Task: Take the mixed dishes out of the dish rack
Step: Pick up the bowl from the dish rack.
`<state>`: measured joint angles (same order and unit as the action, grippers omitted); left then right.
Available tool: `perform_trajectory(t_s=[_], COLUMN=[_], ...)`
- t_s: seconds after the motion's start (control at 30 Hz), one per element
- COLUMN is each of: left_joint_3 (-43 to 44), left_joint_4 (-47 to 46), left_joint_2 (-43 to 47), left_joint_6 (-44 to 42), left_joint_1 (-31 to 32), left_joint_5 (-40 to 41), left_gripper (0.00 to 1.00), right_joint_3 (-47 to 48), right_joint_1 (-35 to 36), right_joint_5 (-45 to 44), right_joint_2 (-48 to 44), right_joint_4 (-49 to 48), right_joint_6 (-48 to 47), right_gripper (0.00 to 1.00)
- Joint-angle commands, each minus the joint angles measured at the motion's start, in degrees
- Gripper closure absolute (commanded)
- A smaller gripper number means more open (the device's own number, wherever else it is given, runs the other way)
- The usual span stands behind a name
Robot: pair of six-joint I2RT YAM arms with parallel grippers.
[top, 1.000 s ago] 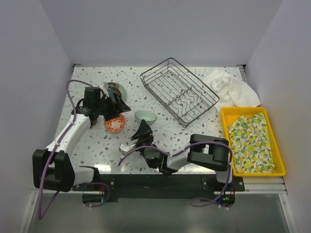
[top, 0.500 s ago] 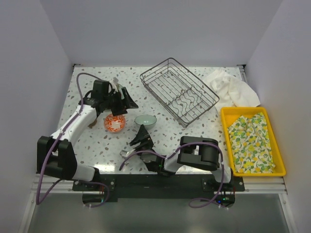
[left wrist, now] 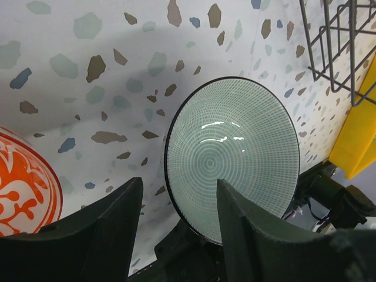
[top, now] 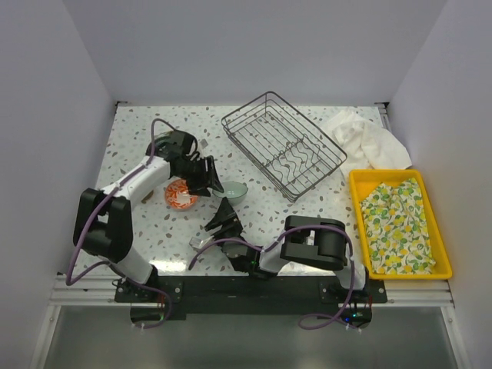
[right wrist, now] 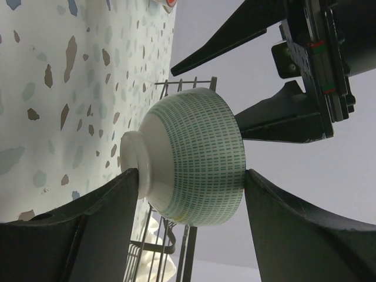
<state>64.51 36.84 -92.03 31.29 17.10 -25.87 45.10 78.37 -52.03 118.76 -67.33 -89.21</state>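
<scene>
The green bowl (left wrist: 232, 158) is held above the table (left wrist: 88, 70), outside the dish rack (top: 288, 164), in the right gripper, and the left gripper (left wrist: 179, 183) is seen open.

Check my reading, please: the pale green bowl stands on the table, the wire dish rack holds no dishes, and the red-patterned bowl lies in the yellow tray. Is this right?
No. The red-patterned bowl is not in the yellow tray; it stands on the table, left of the pale green bowl, as the top external view shows. The pale green bowl is not standing on the table but held above it by the right gripper. The rest is right.
</scene>
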Motion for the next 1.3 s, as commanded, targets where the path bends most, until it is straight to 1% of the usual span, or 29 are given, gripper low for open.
perform_trajectory(t_s=[0.0,0.17,0.2,0.23,0.27,0.37,0.4,0.43,0.47,0.53,0.63,0.67,0.73,0.77,0.8,0.83,0.9,0.93,0.97,1.0,1.07,1.2,1.27], left_joint_3=[2.11,2.2,2.2,2.29,2.37,2.46,2.55,2.81,2.99,3.6,4.83,5.27,6.58,7.03,7.73,9.13,10.63,12.03,12.74,13.44,15.11,16.96,17.14], left_joint_4=[1.92,1.83,1.92,2.01,2.09,1.92,1.92,1.92,1.83,1.83,1.83,1.74,1.48,1.39,1.39,1.48,1.66,1.66,1.66,1.66,1.66,1.92,2.01], left_joint_2=[-0.96,-2.1,-2.45,-2.54,-2.72,-2.72,-2.63,-2.63,-2.54,-2.1,-1.49,-1.23,-0.78,-0.61,-0.43,-0.35,-0.26,-0.26,-0.17,-0.08,0.09,0.8,1.93], left_joint_6=[-2.2,-2.37,-2.46,-2.55,-2.63,-2.55,-2.46,-2.29,-2.2,-2.02,-1.67,-1.58,-1.14,-1.05,-0.97,-0.97,-0.88,-0.88,-0.88,-0.88,-1.14,-2.02,-2.55], left_joint_1=[1.35,2.32,2.41,2.5,2.67,2.85,2.85,2.85,2.85,2.85,2.85,2.85,2.85,2.85,2.85,2.85,2.85,2.85,2.85,2.85,2.85,2.76,2.76], left_joint_5=[-1.11,-1.82,-1.9,-2.25,-2.43,-2.87,-2.7,-2.7,-2.7,-2.26,-1.47,-1.29,-0.33,0.2,1.86,2.66,5.37,6.35,7.4,9.93,12.5,19.34,21.29], left_gripper=[0.45,0.5,0.54,0.55,0.61,0.73,0.84,0.9,1.0,1.0,1.0,1.0,1.0,1.0,1.0,1.0,1.0,1.0,1.0,1.0,1.0,1.0,1.0], right_joint_3=[1.74,1.74,1.74,1.74,1.74,1.66,1.66,1.66,1.66,1.66,1.48,1.48,1.3,1.13,1.04,1.04,0.78,0.6,0.43,0.25,-0.1,-0.89,-1.42], right_joint_1=[0.29,0.29,0.38,0.38,0.47,0.47,0.56,0.47,0.56,0.65,0.91,0.82,1.08,1.09,1.26,1.26,1.44,1.52,1.61,1.61,1.7,1.79,1.79], right_joint_5=[-1.49,-1.32,-1.32,-1.41,-1.41,-1.49,-1.49,-1.49,-1.58,-1.76,-2.02,-2.11,-2.29,-2.37,-2.46,-2.46,-2.64,-2.9,-3.08,-3.16,-3.6,-4.92,-6.14], right_joint_2=[-1.25,-1.34,-1.25,-1.34,-1.25,-1.51,-1.51,-1.51,-1.6,-1.69,-1.95,-2.13,-2.39,-2.48,-2.48,-2.74,-2.92,-3.09,-3.18,-3.27,-3.88,-5.29,-6.6], right_joint_4=[-25.57,-25.75,-25.66,-25.74,-25.66,-25.66,-25.74,-25.75,-25.66,-25.66,-25.66,-25.57,-25.66,-25.66,-25.57,-25.66,-25.57,-25.57,-25.48,-25.57,-25.48,-25.48,-24.61], right_joint_6=[-1.67,-1.76,-1.67,-1.76,-1.84,-2.02,-2.11,-2.11,-2.11,-2.28,-2.2,-2.11,-2.11,-2.02,-1.93,-1.85,-1.58,-1.49,-1.32,-1.14,-0.7,1.14,2.1], right_gripper=[0.96,0.95,0.95,0.95,0.95,0.95,0.94,0.94,0.87,0.81,0.66,0.54,0.42,0.34,0.29,0.26,0.25,0.21,0.2,0.17,0.11,0.06,0.04])
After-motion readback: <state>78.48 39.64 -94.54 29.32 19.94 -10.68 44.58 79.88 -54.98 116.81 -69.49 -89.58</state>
